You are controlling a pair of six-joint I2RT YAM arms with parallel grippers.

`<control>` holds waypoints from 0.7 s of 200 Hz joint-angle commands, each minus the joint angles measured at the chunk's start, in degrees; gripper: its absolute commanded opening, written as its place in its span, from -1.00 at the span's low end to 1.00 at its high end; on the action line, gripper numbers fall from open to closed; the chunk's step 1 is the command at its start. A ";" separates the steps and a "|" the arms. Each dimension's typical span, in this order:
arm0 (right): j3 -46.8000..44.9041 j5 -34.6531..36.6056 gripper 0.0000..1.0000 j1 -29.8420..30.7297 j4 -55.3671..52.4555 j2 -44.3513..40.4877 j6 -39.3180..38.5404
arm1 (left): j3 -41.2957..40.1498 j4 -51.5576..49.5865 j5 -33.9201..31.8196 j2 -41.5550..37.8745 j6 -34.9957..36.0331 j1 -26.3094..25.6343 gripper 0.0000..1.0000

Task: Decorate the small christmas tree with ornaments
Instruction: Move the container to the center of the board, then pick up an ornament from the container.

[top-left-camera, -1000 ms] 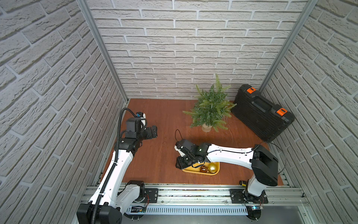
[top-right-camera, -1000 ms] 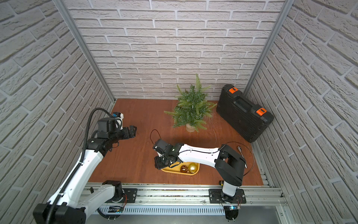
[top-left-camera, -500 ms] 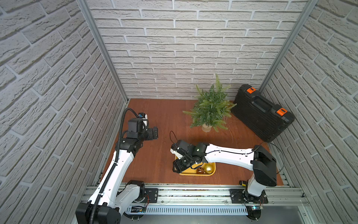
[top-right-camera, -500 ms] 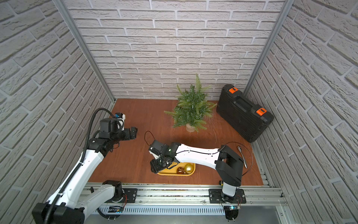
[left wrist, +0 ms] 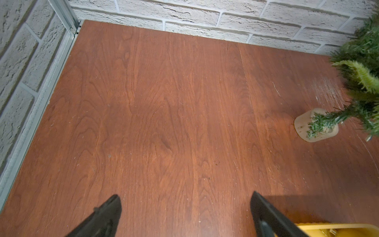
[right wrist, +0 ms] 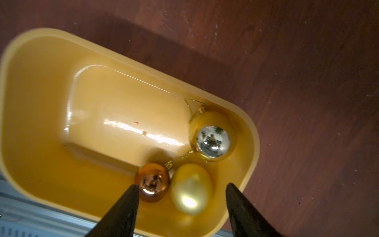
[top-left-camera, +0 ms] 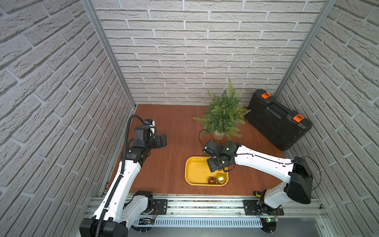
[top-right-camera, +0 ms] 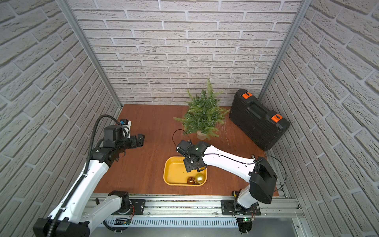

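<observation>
While the right pincer point(right wrist: 181, 184) hung empty and partly open over the plastic tray's point(right wrist: 24, 123) corner, a glossy amber ball point(right wrist: 152, 181), matte gold ball point(right wrist: 191, 188) and mirrored ball point(right wrist: 213, 136) clustered there.

place: robot lab cell | signs: faux-brick panels point(top-left-camera: 194, 51), aluminium rail point(top-left-camera: 205, 206), wooden tabletop point(top-left-camera: 176, 127)

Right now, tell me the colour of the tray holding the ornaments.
The tray is yellow, clearest in the right wrist view.
</observation>
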 commanded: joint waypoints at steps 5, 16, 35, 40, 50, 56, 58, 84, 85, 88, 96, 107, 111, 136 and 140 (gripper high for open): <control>-1.34 2.37 0.37 -1.83 -1.22 0.50 -1.00 | -0.42 1.32 1.56 0.17 -1.11 1.59 0.96; -1.18 2.07 0.36 -2.41 -0.79 1.77 -1.41 | -0.46 1.63 2.31 0.25 -1.27 2.05 0.96; -1.42 1.76 0.37 -3.17 0.47 3.93 -1.84 | -0.82 2.28 3.69 0.26 -1.66 2.82 0.96; -1.62 1.56 0.37 -3.38 1.13 4.35 -1.97 | -0.91 2.37 3.90 0.26 -1.73 2.88 0.96; -1.79 0.58 0.37 -3.65 2.64 5.19 -2.34 | -0.91 2.38 4.02 0.36 -1.72 3.11 0.97; -1.80 0.12 0.37 -3.79 3.38 5.64 -2.37 | -0.89 2.40 4.02 0.43 -1.73 3.20 0.97; -1.80 -0.05 0.37 -3.80 3.63 5.83 -2.36 | -0.87 2.38 4.02 0.43 -1.73 3.18 0.96; -1.46 -1.26 0.34 -3.98 5.48 7.99 -2.54 | -0.88 2.38 4.11 0.69 -1.73 3.56 0.96; -1.41 -1.31 0.34 -3.98 5.44 8.07 -2.54 | -0.91 2.38 4.11 0.69 -1.73 3.56 0.97; -1.32 -1.29 0.33 -3.98 5.42 8.26 -2.56 | -0.86 2.38 4.17 0.70 -1.72 3.56 0.97; -1.18 -1.17 0.32 -3.97 5.30 8.66 -2.45 | -0.84 2.38 4.11 0.70 -1.73 3.59 0.96; -1.38 -0.95 0.32 -3.96 5.71 8.76 -2.45 | -0.95 2.38 4.11 0.77 -1.73 3.68 0.97; -1.49 -0.93 0.32 -3.97 5.95 8.83 -2.45 | -0.90 2.48 4.15 0.78 -1.68 3.76 0.97; -1.92 -1.27 0.32 -4.15 6.77 9.89 -2.23 | -0.85 2.47 4.54 1.13 -1.89 3.99 0.96; -2.09 -1.36 0.32 -4.15 7.09 10.05 -2.14 | -0.80 2.47 4.62 1.18 -1.90 4.00 0.96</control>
